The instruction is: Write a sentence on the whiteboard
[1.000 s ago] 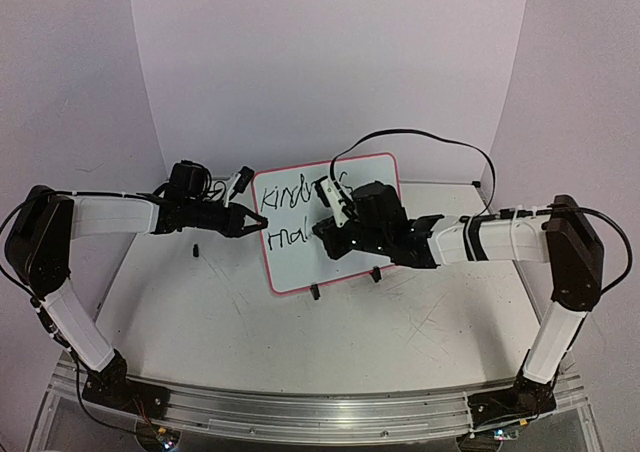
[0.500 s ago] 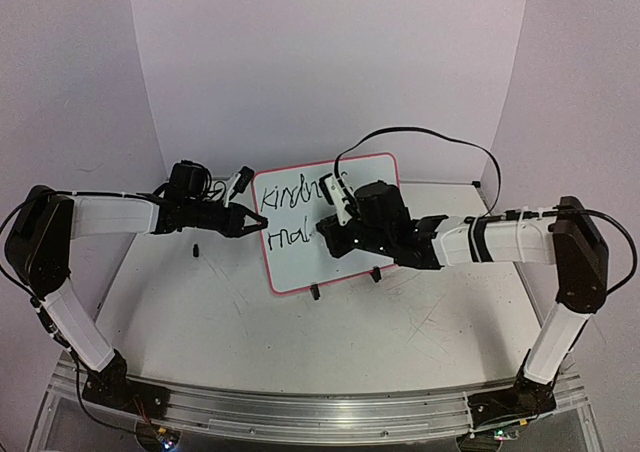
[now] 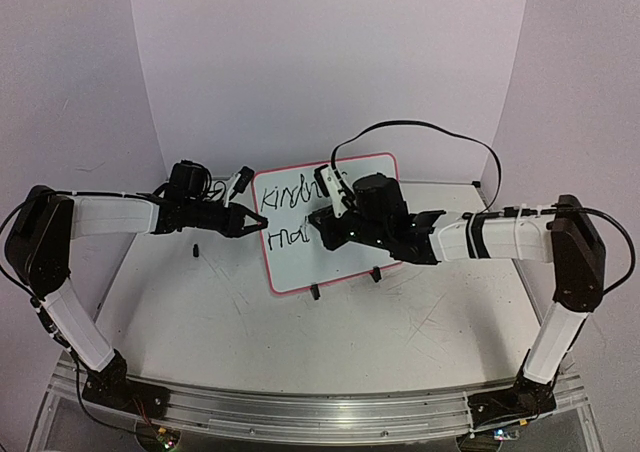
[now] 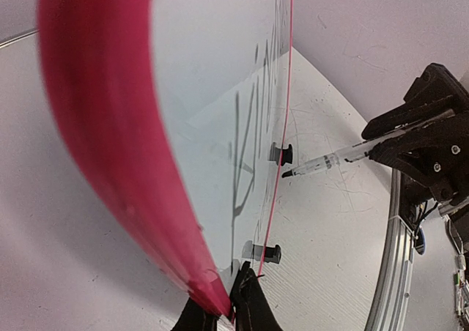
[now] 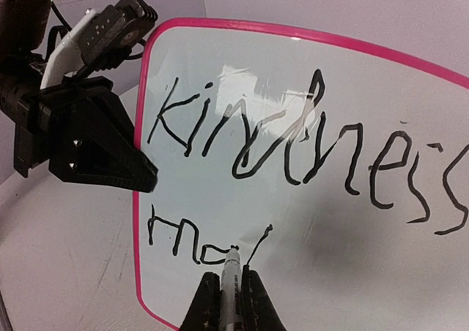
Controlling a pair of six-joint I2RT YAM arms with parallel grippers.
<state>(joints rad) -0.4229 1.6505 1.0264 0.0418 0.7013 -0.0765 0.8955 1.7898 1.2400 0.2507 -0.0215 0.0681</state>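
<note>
Black marker is clamped between the fingers of my right end effector, low centre of the right wrist view. Its tip sits at the slanted stroke after "ma"; I cannot tell whether it touches the surface or hangs just off it. Around it stands the whiteboard, tilted upright in the middle of the top view on the grey worktop. The sentence so far shows "Kindness" across the upper line and the start of a second line at lower left. My left end effector is closed on the board's pink left rim, at the bottom of the left wrist view.

The risk I see is pressure. If I push too hard, the board could pivot or slip in that one-sided grip and the letter would smear or skip. If I press too lightly, the line would break.

Against the frame a second back, my right wrist has drifted slightly up in the top view, and my left has not moved.
</note>
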